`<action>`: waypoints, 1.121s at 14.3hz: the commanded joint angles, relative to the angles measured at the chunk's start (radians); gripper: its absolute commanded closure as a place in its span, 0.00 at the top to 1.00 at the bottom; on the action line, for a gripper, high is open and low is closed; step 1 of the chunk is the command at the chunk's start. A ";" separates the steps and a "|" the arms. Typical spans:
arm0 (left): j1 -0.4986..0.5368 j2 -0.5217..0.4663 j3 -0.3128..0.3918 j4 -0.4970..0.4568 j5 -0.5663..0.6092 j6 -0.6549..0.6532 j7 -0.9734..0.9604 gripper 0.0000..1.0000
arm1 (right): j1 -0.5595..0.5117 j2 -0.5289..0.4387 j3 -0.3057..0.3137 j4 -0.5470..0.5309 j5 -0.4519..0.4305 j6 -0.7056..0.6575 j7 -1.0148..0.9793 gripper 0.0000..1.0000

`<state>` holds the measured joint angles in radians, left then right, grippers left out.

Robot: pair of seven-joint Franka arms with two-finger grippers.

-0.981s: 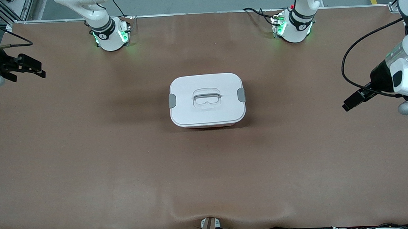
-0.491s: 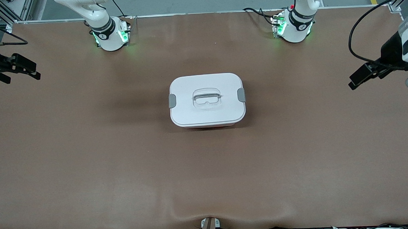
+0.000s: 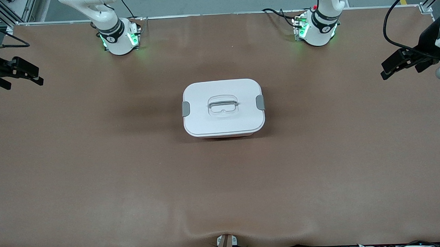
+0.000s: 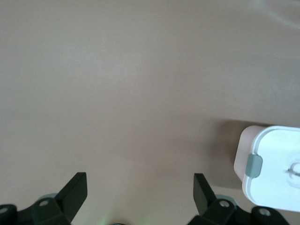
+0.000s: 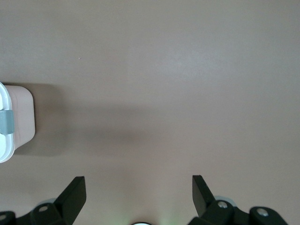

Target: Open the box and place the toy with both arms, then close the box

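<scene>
Your box (image 3: 223, 108) sits mid-table (image 3: 97, 171) with its lid on and both grey clips (image 3: 185, 108) down, well apart from both end effectors. Left end effector (image 3: 391, 69) hangs over its table end, fingers spread; right end effector (image 3: 35, 77) likewise, fingers apart, nothing held.

The box (image 4: 274, 166) is cut off in both wrist views.

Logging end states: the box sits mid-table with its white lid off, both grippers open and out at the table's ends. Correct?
Not quite. The front view shows the white lid on the box, grey side clips in place. The rest holds: left gripper and right gripper are open at the table's ends.
</scene>
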<state>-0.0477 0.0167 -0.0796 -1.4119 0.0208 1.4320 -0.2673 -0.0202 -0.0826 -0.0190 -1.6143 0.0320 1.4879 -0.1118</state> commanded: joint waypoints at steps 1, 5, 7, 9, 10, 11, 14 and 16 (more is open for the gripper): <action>0.003 -0.035 0.001 -0.009 -0.015 -0.042 0.052 1.00 | -0.017 -0.020 0.014 -0.015 -0.009 0.005 0.014 1.00; 0.002 -0.046 -0.003 -0.016 -0.013 -0.062 0.086 1.00 | -0.020 -0.017 0.014 -0.015 -0.011 0.011 0.012 1.00; 0.003 -0.040 0.014 -0.019 -0.015 -0.062 0.138 1.00 | -0.020 -0.013 0.014 -0.013 -0.009 0.011 0.014 1.00; 0.002 -0.038 0.018 -0.018 -0.013 -0.050 0.161 1.00 | -0.021 -0.013 0.014 -0.013 -0.011 0.011 0.012 1.00; 0.002 -0.043 0.018 -0.019 -0.013 -0.047 0.148 1.00 | -0.020 -0.011 0.014 -0.013 -0.011 0.011 0.014 1.00; 0.002 -0.046 0.018 -0.022 -0.012 -0.047 0.143 1.00 | -0.020 -0.011 0.014 -0.013 -0.011 0.011 0.012 1.00; 0.002 -0.046 0.018 -0.024 -0.012 -0.044 0.142 1.00 | -0.024 -0.011 0.014 -0.015 -0.011 0.008 0.012 1.00; 0.002 -0.044 0.020 -0.024 -0.009 -0.041 0.149 1.00 | -0.026 -0.011 0.014 -0.015 -0.011 0.008 0.012 1.00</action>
<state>-0.0490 -0.0117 -0.0631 -1.4226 0.0203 1.3797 -0.1360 -0.0244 -0.0822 -0.0200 -1.6183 0.0315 1.4907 -0.1103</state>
